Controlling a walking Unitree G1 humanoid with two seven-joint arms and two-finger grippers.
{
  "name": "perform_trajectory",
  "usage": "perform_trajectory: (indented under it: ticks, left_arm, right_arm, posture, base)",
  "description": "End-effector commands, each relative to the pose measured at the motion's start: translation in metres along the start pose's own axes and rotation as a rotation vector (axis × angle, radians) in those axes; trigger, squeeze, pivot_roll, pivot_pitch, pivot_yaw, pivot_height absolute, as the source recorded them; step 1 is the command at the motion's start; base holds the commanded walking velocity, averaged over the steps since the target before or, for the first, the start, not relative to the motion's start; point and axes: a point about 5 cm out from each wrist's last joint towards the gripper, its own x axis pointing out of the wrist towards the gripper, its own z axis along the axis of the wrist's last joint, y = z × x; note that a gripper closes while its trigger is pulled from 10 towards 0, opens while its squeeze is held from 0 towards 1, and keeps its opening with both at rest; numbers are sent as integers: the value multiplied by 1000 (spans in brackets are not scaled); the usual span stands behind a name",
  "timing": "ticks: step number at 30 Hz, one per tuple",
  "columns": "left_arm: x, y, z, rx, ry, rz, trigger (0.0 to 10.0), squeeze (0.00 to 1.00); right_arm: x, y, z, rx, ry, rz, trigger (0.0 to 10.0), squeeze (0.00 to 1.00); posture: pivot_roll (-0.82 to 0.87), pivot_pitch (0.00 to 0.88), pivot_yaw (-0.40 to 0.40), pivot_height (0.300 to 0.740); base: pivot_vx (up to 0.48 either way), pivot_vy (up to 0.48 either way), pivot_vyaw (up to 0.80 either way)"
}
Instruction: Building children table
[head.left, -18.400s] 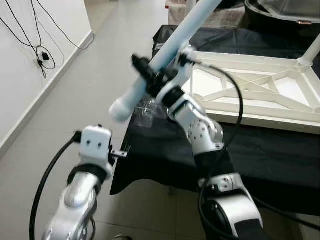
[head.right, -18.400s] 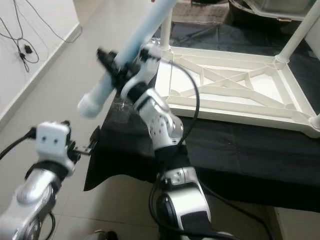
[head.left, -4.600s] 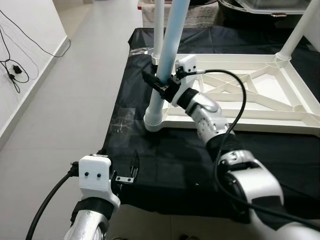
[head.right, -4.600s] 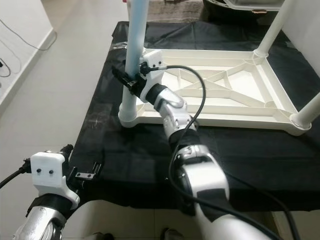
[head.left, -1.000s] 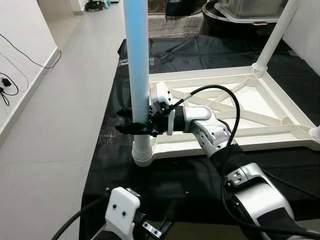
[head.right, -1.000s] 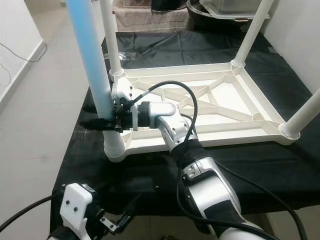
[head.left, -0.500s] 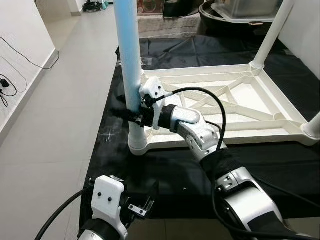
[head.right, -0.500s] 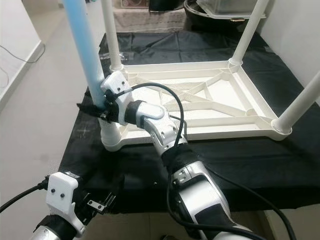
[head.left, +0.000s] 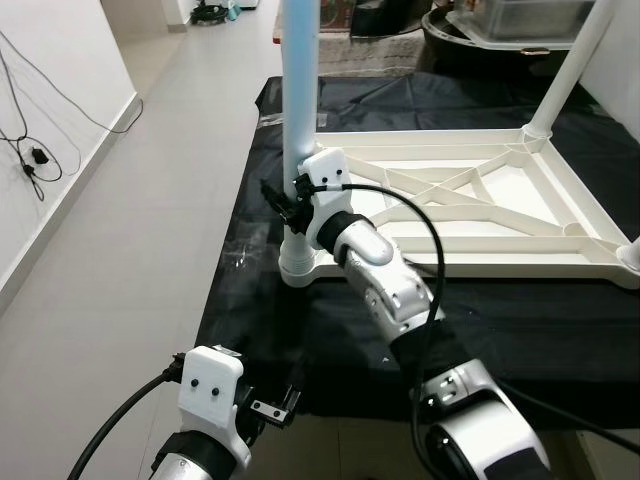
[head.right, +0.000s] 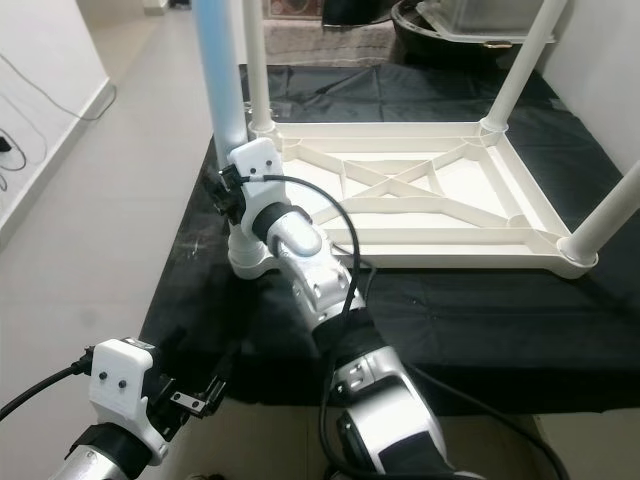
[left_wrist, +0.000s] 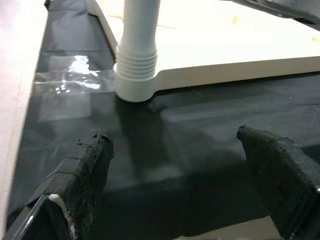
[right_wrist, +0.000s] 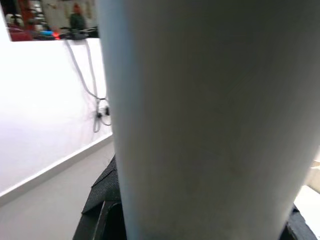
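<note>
Gripping the upright leg (head.left: 300, 90), right gripper (head.left: 290, 200) at tabletop (head.left: 560, 255) corner.

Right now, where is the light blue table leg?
The light blue leg stands upright in the near-left corner socket of the upturned white tabletop, on the black cloth, gripped low by the right end effector.

Table frame (head.left: 470, 215) upside down on cloth (head.left: 560, 320), leg (head.left: 300, 90) at near-left corner.
</note>
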Motion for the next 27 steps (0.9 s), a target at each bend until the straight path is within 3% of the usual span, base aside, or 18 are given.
perform_trajectory:
  ticks: [1,8,10,14,18,27]
  left_arm:
    - [-1,2,-4,4,16,16,10000,0]
    - [-1,3,-4,6,14,20,10000,0]
    - [0,3,-4,9,13,23,10000,0]
    - [0,3,-4,10,12,24,10000,0]
    - [0,4,-4,14,10,26,10000,0]
    - [0,5,-4,22,9,27,10000,0]
  right_arm:
    - [-18,-9,-60,19,283,-91,10000,0]
    - [-14,-4,-59,2,308,-196,10000,0]
    - [-7,-4,-59,11,370,-390,10000,0]
    - [-5,-5,-59,27,381,-457,10000,0]
    - [-10,-18,-61,122,372,-743,10000,0]
    - [-16,-23,-59,206,354,-978,10000,0]
  posture:
    - [137,216,-22,740]
    - [138,215,-22,740]
    - [141,205,-28,740]
    - [141,205,-28,740]
    - [146,200,-26,740]
    - [151,197,-25,740]
  base:
    - [0,0,0]
    - [0,0,0]
    - [0,0,0]
    - [0,0,0]
    - [0,0,0]
    - [0,0,0]
